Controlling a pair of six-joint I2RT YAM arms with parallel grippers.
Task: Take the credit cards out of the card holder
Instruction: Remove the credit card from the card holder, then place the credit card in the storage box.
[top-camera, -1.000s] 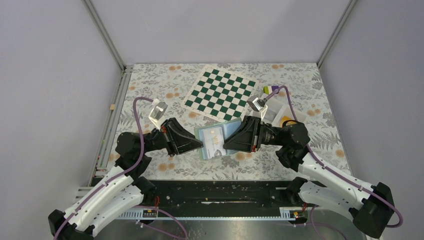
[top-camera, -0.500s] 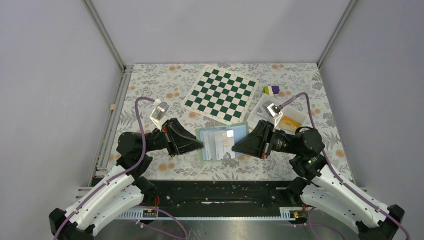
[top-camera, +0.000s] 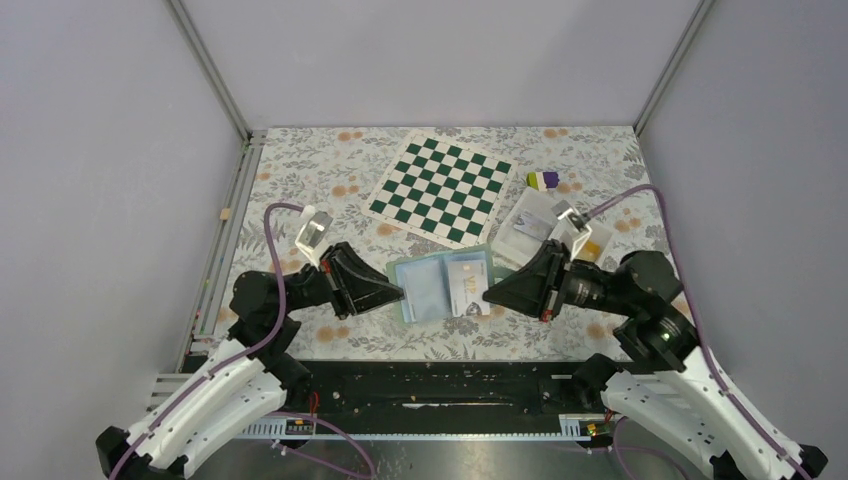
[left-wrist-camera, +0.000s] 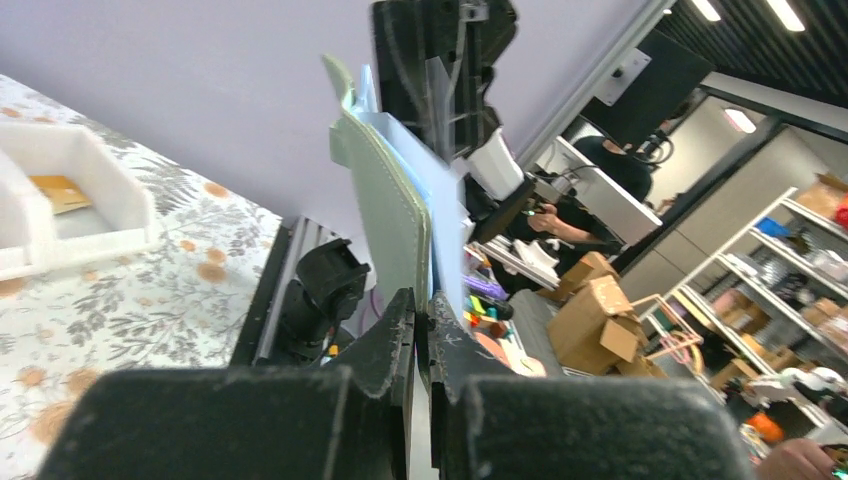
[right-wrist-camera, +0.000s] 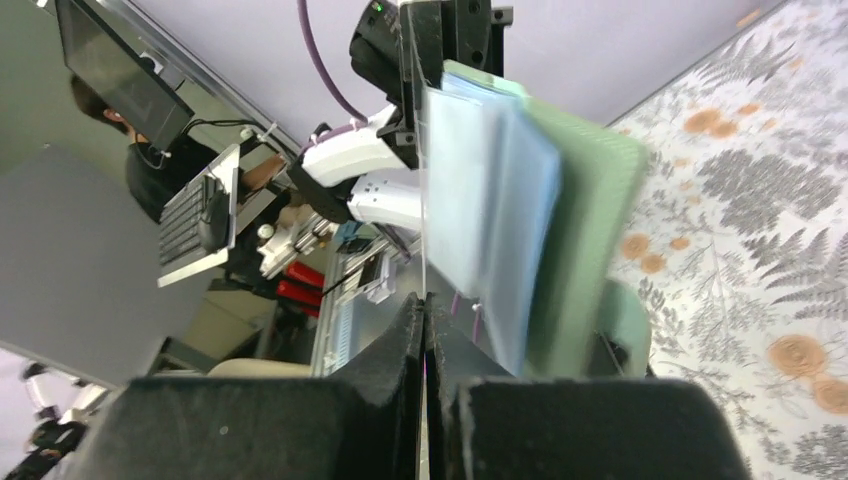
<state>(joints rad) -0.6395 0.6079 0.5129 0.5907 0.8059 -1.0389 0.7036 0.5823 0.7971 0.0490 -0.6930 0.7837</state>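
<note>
In the overhead view, the card holder (top-camera: 430, 287) is seen held open in the air above the flowered table (top-camera: 300, 170), its light blue inside turned upward, between the two claws. The left claw (top-camera: 401, 295) is closed on the holder's left edge, and the right claw (top-camera: 488, 293) is shut at its right edge. A pale card (top-camera: 468, 284) with dark print is seen on the holder's right half, its outer end at the right claw's tips. A white tray (top-camera: 532, 205) stands just behind the right claw, with an orange-yellow card (top-camera: 592, 247) in it. A green-and-white chequered mat (top-camera: 440, 190) is spread behind the holder, and a small purple-and-yellow-green block (top-camera: 543, 180) lies beside the mat's right corner, near the tray. In the left wrist view, the holder is seen edge-on and upright in the frame, and its teal-green cover is pinched between the closed fingers; the tray with the orange-yellow card is seen at the left on the table. In the right wrist view, the fingers are pressed together, and a thin pale sheet (right-wrist-camera: 428, 220) rises from between them, with the light blue pages and the green cover to its right. Whether this sheet is a card or a pocket of the holder cannot be told. The other claw is seen past the holder's far edge.
</note>
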